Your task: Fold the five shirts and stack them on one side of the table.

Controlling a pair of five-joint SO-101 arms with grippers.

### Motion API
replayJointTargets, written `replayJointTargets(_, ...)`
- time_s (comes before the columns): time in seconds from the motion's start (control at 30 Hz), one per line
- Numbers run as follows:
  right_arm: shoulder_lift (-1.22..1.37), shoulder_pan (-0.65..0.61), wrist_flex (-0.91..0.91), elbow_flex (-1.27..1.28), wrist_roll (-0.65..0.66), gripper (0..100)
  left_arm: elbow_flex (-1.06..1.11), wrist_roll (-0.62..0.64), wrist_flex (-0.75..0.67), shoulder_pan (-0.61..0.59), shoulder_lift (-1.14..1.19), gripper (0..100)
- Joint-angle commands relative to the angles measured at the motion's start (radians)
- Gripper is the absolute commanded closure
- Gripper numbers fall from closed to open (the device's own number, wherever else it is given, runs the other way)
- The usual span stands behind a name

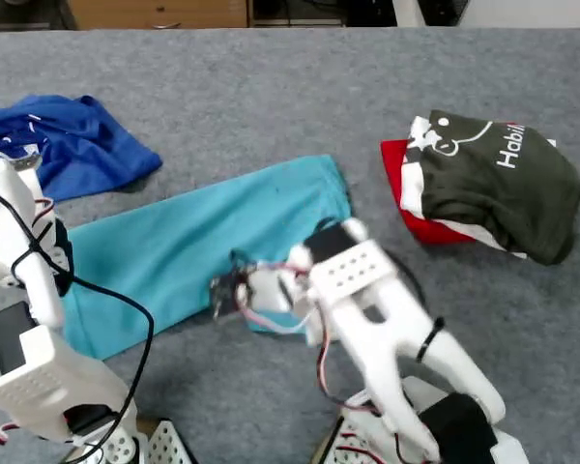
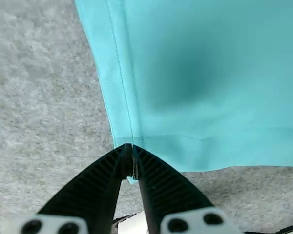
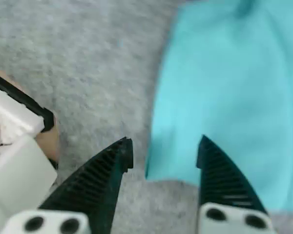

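A turquoise shirt (image 1: 203, 242) lies as a long folded strip slanting across the middle of the grey table. My left gripper (image 2: 132, 163) is shut on the hem at a corner of the turquoise shirt (image 2: 210, 73); in the high view the left gripper (image 1: 63, 266) is at the strip's left end. Over the strip's near edge, my right gripper (image 1: 227, 290) stands open. In the right wrist view the right gripper (image 3: 164, 146) has the edge of the turquoise shirt (image 3: 234, 87) between its fingers, not pinched.
A crumpled blue shirt (image 1: 68, 140) lies at the back left. At the right stands a stack with a dark green shirt (image 1: 493, 179) on top and a red shirt (image 1: 406, 198) at the bottom. Bare grey table (image 1: 271, 87) stretches across the back.
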Motion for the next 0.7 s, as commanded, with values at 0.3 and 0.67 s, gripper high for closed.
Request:
replayJointTargets(0.3,0.222,-0.022,-0.361,0.114,-0.1,75.6,0.025,-0.005,-0.002,-0.009,-0.042,98)
replayJointTargets(0.67,0.315,-0.021,-0.367,0.041,-0.109,95.2,0.015,-0.011,-0.003,-0.029,-0.042,98)
